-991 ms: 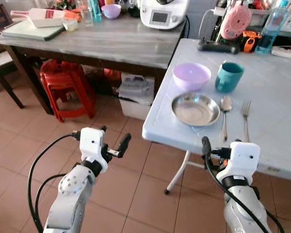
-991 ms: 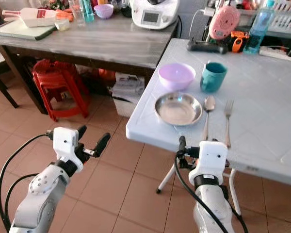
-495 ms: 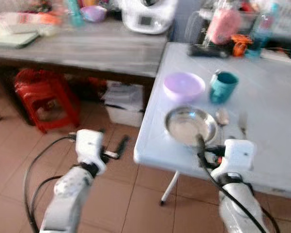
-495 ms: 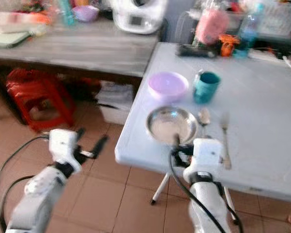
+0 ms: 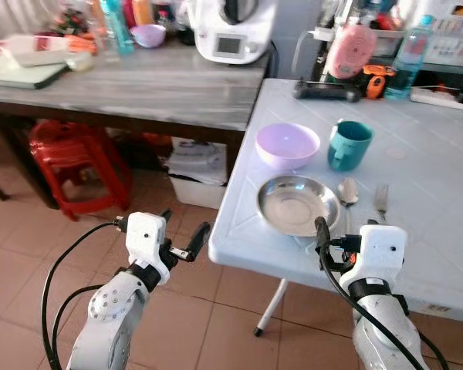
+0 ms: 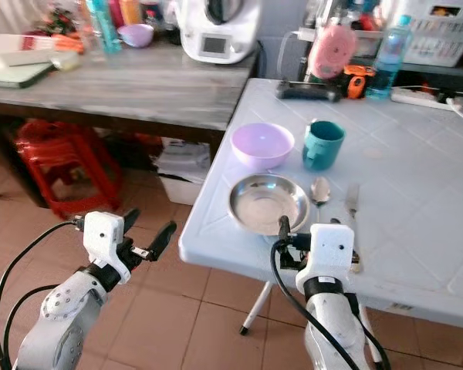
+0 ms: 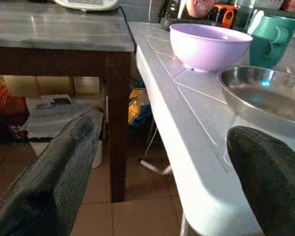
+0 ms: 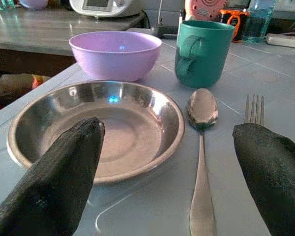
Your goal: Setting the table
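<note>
Over the last second the view drew closer to the white worktop [image 5: 440,193]; the right hand [image 8: 167,172], wide and empty, now hung over the handle of the spoon [image 5: 347,194] at the plate's 3 o'clock; the left hand [image 5: 181,245], also wide, hovered off the edge

steel plate [image 5: 297,204] on white table [image 5: 417,177] | lilac bowl [image 5: 287,144], teal mug [image 5: 348,145] behind | spoon [image 5: 347,196], fork [image 5: 380,202] beside

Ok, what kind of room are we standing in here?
Most likely a home kitchen or dining corner: a white folding table laid with a steel plate, purple bowl and teal mug, beside a wooden counter holding a white kitchen appliance.
</note>
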{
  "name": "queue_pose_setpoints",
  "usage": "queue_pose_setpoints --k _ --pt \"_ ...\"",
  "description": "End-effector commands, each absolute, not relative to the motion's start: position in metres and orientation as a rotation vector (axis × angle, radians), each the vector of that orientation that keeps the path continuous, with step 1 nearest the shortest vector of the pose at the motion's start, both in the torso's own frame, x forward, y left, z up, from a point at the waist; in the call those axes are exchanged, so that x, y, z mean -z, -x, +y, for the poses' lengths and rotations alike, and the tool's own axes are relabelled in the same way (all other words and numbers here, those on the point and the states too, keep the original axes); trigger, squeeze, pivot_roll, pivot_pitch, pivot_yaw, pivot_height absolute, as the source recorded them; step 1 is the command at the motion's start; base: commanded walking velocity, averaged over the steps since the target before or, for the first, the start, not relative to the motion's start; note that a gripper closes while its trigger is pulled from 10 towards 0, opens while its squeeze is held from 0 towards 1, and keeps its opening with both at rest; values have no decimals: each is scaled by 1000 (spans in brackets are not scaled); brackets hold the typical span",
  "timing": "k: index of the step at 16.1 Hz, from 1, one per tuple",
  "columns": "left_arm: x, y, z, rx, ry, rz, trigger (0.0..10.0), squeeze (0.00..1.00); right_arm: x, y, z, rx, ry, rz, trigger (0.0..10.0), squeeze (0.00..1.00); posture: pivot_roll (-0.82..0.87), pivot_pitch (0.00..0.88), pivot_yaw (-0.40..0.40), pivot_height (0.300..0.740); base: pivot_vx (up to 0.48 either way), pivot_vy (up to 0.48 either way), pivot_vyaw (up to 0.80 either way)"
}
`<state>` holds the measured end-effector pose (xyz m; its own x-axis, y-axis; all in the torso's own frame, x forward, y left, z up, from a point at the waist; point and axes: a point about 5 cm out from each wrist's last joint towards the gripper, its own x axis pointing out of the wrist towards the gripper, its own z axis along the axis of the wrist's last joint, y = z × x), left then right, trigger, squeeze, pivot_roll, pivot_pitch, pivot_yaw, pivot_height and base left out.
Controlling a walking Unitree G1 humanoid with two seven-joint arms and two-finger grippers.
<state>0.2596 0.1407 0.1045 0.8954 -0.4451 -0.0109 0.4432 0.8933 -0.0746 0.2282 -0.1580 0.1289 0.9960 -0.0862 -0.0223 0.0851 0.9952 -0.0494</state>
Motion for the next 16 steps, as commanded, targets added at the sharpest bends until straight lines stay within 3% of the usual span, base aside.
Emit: queue_pose_setpoints --k 1,8,16 --pt "-111 -257 139 507 29 -3 10000 0 -132 -227 -161 104 60 14 10000 0 -18 90 22 740 0 0 0" --pt "-112 -259 141 578 -17 -7 10000 0 -129 -226 -184 230 62 44 10000 0 -27 100 25 740 0 0 0" --pt "-115 -253 126 658 4 -32 10000 0 -132 -242 -201 225 5 60 10000 0 -37 132 26 740 0 0 0"
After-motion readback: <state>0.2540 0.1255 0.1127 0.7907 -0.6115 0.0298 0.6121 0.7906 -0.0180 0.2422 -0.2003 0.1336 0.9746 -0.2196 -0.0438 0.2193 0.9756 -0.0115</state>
